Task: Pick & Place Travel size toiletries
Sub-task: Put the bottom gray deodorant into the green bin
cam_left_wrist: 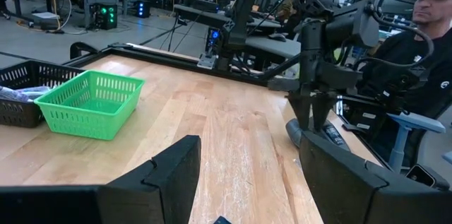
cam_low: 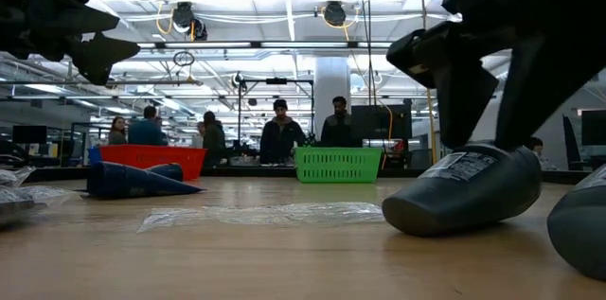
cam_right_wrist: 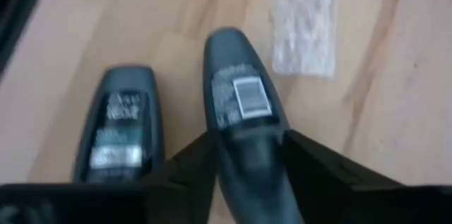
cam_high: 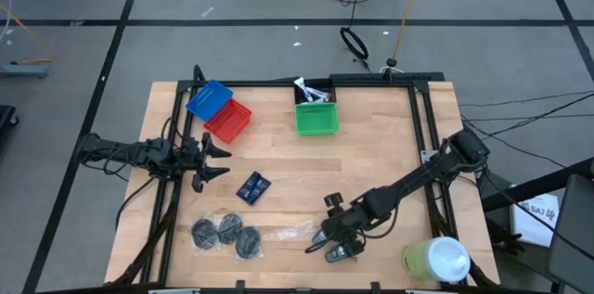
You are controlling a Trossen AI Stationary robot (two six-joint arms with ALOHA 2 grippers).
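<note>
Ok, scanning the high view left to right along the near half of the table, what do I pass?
Left gripper, jaws open → three dark grey discs → dark blue packets → clear wrapper scrap → right gripper with jaws around a dark grey oval piece → yellow-green cylinder.

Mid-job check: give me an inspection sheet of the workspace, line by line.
Surface: wooden table, black frame rails.
Job's things: blue packets; three grey discs; two grey oval pieces; tubes in black bin.
Clutter: clear wrapper; yellow-green cylinder; green basket, red and blue baskets.
Grippers: right pincer astride one oval piece; left pincer open, idle.
Cables: on floor beyond table.
Surroundings: people behind.
</note>
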